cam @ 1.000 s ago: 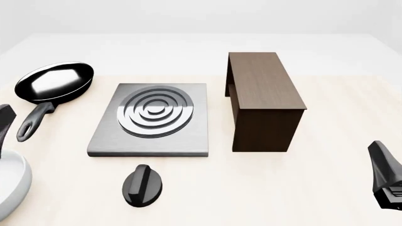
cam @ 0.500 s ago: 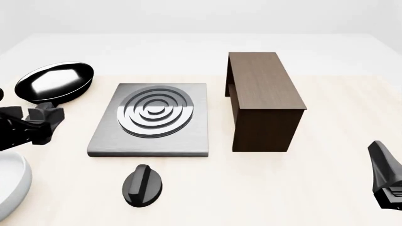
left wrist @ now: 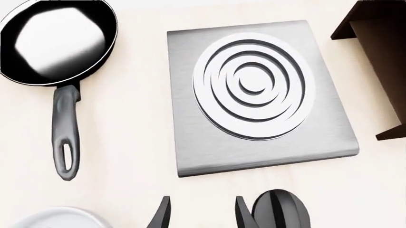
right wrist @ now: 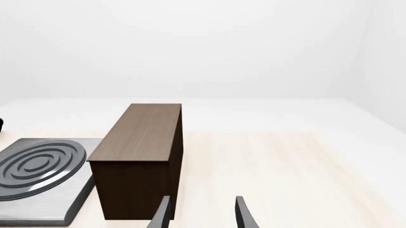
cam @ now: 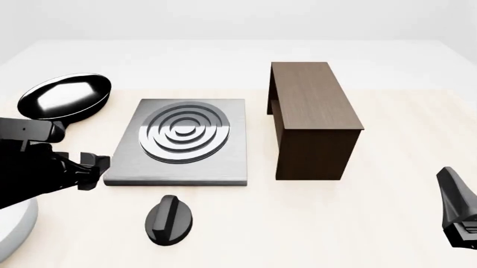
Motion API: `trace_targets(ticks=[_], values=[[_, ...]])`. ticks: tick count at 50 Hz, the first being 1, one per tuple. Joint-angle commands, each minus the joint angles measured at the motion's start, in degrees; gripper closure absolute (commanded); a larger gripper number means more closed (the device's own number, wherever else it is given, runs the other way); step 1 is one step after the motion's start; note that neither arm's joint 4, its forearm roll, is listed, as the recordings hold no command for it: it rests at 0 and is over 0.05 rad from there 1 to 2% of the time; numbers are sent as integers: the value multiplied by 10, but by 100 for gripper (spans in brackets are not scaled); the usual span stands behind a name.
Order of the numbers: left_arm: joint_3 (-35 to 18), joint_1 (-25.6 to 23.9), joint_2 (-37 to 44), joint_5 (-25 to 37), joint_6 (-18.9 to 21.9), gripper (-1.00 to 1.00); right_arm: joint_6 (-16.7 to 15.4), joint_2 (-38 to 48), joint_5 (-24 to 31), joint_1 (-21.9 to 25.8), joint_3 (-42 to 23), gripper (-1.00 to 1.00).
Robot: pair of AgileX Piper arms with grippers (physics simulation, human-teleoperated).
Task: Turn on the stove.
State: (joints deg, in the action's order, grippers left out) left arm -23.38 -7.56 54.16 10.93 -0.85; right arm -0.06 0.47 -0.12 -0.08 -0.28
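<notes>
The stove is a square brushed-grey plate point(cam: 223, 167) with a round ringed burner point(cam: 184, 131); it also shows in the left wrist view point(left wrist: 190, 156) and the right wrist view point(right wrist: 70, 202). Its black ridged knob point(cam: 168, 220) lies apart on the table, in front of the plate. My left gripper point(cam: 91, 170) hangs left of the plate's front left corner. It is open and empty. In the left wrist view my left gripper point(left wrist: 203, 216) has the knob point(left wrist: 279, 211) just beside one fingertip, outside the jaws. My right gripper point(right wrist: 201, 213) is open and empty at the front right point(cam: 456, 215).
A black frying pan point(cam: 66, 96) lies left of the stove point(left wrist: 57, 42). A dark brown wooden box point(cam: 313, 117) stands right of the stove point(right wrist: 142, 156). A white bowl rim point(cam: 19, 229) sits at the front left edge.
My left arm has swung in from the left edge toward the stove's front left corner and now covers the pan handle. The right arm, knob and stove have not moved.
</notes>
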Motion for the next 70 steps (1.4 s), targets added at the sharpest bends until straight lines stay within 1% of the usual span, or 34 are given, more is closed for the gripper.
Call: trace_targets(ticks=[1,4,8,9,11,13,15,17,23,24,30,32,34,35,37,39,41,42,44,46,51,53,54,55,57,58,59,61,62,64,65,67,68,70], values=[[47,-22,27,-37,-14,-100,1,0,0,1,0,-100],[51,-27,27,-38,-17,-100,1,0,0,1,0,-100],[58,-44,38,-44,-34,-100,1,-1,0,1,0,-100],[60,-38,33,-41,-28,-100,1,0,0,1,0,-100],[60,-43,32,-39,-39,-100,1,0,0,1,0,-100],[62,-44,30,-38,-40,-100,1,0,0,1,0,-100],[66,-57,42,-44,-53,-100,1,0,0,1,0,-100],[73,-60,45,-48,-54,-100,1,0,0,1,0,-100],[91,-87,63,-63,-76,-100,1,0,0,1,0,-100],[94,-95,71,-69,-86,-100,1,0,0,1,0,-100],[110,-110,110,-105,-102,-100,1,0,0,1,0,-100],[114,-110,112,-109,-101,-100,1,0,0,1,0,-100],[118,-140,132,-124,-138,-100,1,-1,0,1,0,-100],[121,-135,134,-127,-131,-100,1,0,0,1,0,-100],[122,-132,135,-128,-127,-100,1,0,0,1,0,-100],[125,-144,142,-134,-140,-100,1,0,0,1,0,-100],[125,-149,143,-136,-142,-100,1,-1,0,1,0,-100],[125,-166,152,-144,-161,-100,1,0,0,1,0,-100],[125,-166,158,-148,-161,-100,1,0,0,1,0,-100],[126,-186,168,-156,-179,-100,1,0,0,1,0,-100],[129,-191,176,-160,-184,-100,1,0,0,1,0,-100],[130,-206,187,-168,-197,-100,1,-1,0,1,0,-100],[131,-205,184,-166,-194,-100,1,0,0,1,0,-100],[131,-221,190,-170,-209,-100,1,0,0,1,0,-100],[130,-216,190,-167,-201,-100,1,0,0,1,0,-100],[130,-219,192,-168,-203,-100,1,0,0,1,0,-100],[131,-233,198,-173,-217,-100,1,0,0,1,0,-100],[132,-232,204,-176,-213,-100,1,0,0,1,0,-100],[133,-260,226,-192,-240,-100,1,0,0,1,0,-100],[135,-270,233,-199,-248,-100,1,-1,0,1,0,-100],[136,-285,242,-208,-265,-100,1,0,0,1,0,-100],[138,-286,248,-213,-263,-100,1,0,0,1,0,-100],[141,-321,274,-238,-297,-100,1,0,0,1,0,-100],[142,-319,277,-241,-294,-100,1,0,0,1,0,-100]])
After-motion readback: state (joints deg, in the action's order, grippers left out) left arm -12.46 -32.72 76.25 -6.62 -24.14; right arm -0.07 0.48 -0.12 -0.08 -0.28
